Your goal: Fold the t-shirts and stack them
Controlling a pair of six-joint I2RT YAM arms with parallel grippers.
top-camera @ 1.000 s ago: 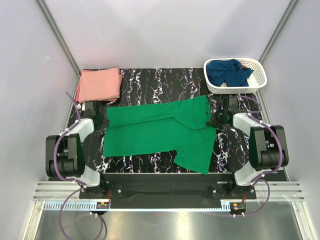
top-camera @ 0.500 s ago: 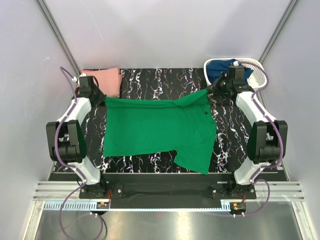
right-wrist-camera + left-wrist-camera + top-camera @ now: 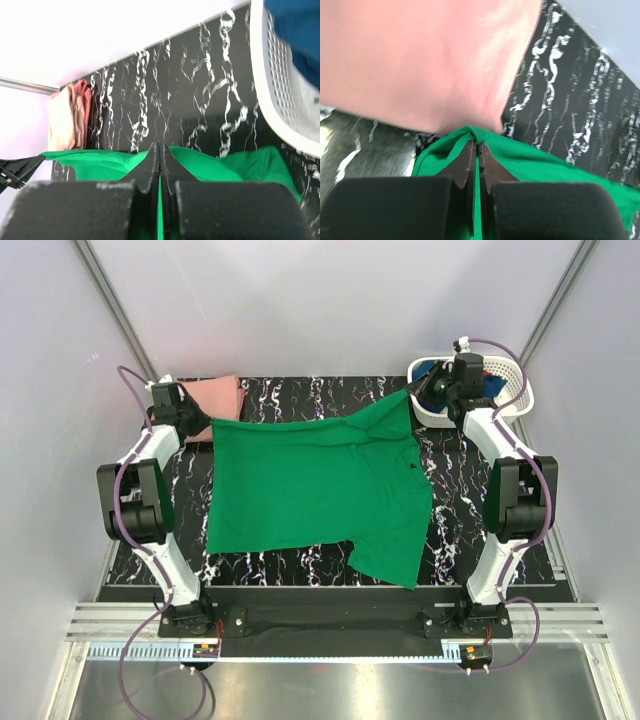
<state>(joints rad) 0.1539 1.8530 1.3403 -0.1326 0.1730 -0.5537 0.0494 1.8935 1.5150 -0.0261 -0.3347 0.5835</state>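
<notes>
We see the green t-shirt point(image 3: 320, 490) spread across the black marbled table point(image 3: 300, 395), its long axis running left to right. A sleeve point(image 3: 385, 560) juts toward the near edge at the right end, and the straight edge we take for the hem faces left.

The left gripper point(image 3: 198, 423) is clenched on the shirt's far-left corner. In its wrist view the fingers point(image 3: 476, 150) are pressed together with green cloth bunched around them. The folded pink t-shirt point(image 3: 420, 60) lies just beyond.

The right gripper point(image 3: 422, 390) is clamped on the far-right corner, with green fabric on both sides of its closed tips point(image 3: 159, 150).

So the shirt stretches between the two grippers along its far edge, and the rest lies nearer the arm bases. The navy t-shirt point(image 3: 300, 35) sits in the white lattice basket point(image 3: 280, 95), just right of the right gripper.
</notes>
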